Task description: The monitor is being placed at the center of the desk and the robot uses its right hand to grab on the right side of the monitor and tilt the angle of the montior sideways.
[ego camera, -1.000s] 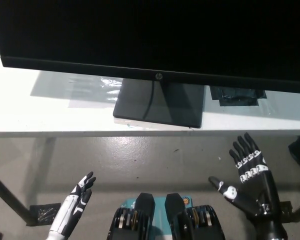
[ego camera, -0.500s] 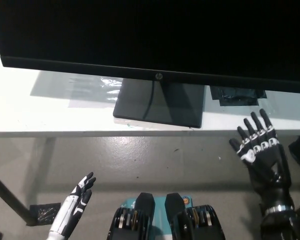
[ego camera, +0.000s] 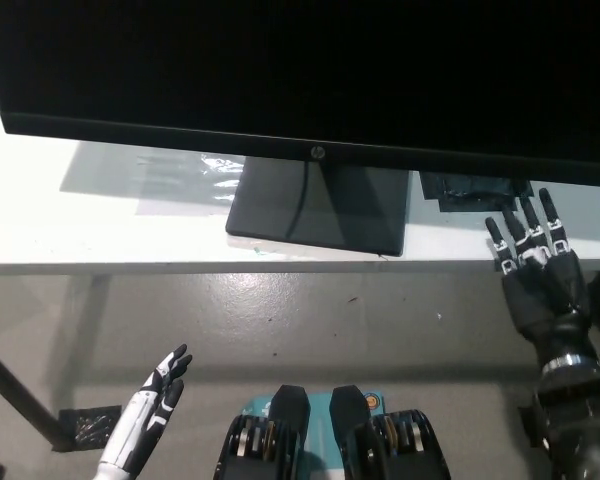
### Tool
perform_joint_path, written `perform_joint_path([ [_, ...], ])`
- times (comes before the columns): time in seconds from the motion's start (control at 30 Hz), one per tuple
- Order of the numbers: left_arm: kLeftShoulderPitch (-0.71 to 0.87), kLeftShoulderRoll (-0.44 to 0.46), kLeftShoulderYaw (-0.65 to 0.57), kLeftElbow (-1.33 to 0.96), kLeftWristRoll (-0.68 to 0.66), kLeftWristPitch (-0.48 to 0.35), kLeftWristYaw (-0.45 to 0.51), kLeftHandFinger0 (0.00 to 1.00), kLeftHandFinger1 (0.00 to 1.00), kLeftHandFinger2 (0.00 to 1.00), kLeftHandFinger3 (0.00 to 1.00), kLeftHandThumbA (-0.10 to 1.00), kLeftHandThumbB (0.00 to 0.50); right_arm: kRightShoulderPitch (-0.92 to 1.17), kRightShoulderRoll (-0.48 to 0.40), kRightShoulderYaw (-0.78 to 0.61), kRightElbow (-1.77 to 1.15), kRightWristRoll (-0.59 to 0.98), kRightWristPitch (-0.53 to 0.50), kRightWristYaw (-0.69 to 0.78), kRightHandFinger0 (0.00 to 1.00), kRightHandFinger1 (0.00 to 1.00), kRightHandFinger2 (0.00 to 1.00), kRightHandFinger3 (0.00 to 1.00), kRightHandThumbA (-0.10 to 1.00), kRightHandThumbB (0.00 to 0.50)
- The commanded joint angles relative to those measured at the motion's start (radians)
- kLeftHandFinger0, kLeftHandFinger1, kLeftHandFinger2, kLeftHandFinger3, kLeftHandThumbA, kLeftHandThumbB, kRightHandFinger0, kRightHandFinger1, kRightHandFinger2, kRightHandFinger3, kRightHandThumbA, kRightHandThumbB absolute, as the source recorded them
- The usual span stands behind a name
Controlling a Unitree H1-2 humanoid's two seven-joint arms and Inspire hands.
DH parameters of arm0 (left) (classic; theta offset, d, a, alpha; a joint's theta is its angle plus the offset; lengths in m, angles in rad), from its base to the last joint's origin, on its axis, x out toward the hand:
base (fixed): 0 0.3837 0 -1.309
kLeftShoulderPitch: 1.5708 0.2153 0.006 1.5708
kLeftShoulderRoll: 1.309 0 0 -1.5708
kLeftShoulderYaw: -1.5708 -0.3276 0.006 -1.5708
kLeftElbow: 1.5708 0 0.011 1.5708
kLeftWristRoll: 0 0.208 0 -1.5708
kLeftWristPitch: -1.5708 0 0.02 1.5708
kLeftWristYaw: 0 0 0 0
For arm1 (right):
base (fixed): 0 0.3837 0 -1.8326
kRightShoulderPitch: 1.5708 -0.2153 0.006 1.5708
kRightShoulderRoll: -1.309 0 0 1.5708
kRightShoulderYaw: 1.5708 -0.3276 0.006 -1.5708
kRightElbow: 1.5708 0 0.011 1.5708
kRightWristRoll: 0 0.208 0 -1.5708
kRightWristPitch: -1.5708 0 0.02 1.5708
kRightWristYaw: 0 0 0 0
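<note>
My left hand rests low at the lower left, below the desk edge, fingers loosely spread and holding nothing. It has no part in this step and I would leave it there.

The monitor stands near the middle of the white desk, its dark base set close to the front edge, the screen filling the top of the view. Its right edge runs out of frame, so I cannot see the spot I must grip.

My right hand is raised at the right, fingers spread wide and pointing up toward the lower bezel, empty and not touching the screen. A dark patch on the desk lies just beyond the fingertips.

In my judgement, the hand should travel further right and up before closing, then take the side bezel rather than the panel face. Turn slowly, watching that the base does not skid toward the desk edge.
</note>
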Motion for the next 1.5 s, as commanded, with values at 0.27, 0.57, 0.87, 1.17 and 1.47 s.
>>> perform_joint_path([
  [0.27, -0.021, 0.023, -0.001, -0.043, -0.002, -0.069, 0.013, 1.00, 1.00, 1.00, 1.00, 1.00, 0.363, -0.156, 0.056, -0.156, 0.198, 0.142, 0.162, 0.189, 1.00, 1.00, 1.00, 1.00, 1.00, 0.354],
  [0.57, -0.018, 0.019, -0.002, -0.043, -0.007, -0.069, 0.009, 1.00, 1.00, 1.00, 1.00, 1.00, 0.377, -0.213, 0.054, -0.199, 0.322, 0.088, 0.162, 0.231, 1.00, 1.00, 1.00, 1.00, 1.00, 0.364],
  [0.87, -0.021, 0.021, -0.002, -0.043, -0.004, -0.069, 0.012, 1.00, 1.00, 1.00, 1.00, 1.00, 0.363, -0.261, 0.049, -0.233, 0.362, 0.057, 0.164, 0.243, 1.00, 1.00, 1.00, 1.00, 1.00, 0.376],
  [1.17, -0.020, 0.019, 0.000, -0.037, -0.008, -0.069, 0.009, 1.00, 1.00, 1.00, 1.00, 1.00, 0.368, -0.294, 0.044, -0.255, 0.339, 0.036, 0.160, 0.242, 1.00, 1.00, 1.00, 1.00, 1.00, 0.389],
  [1.47, -0.016, 0.019, 0.000, -0.039, -0.012, -0.069, 0.005, 1.00, 1.00, 1.00, 1.00, 1.00, 0.363, -0.310, 0.034, -0.269, 0.335, 0.033, 0.169, 0.263, 1.00, 1.00, 1.00, 1.00, 1.00, 0.379],
])
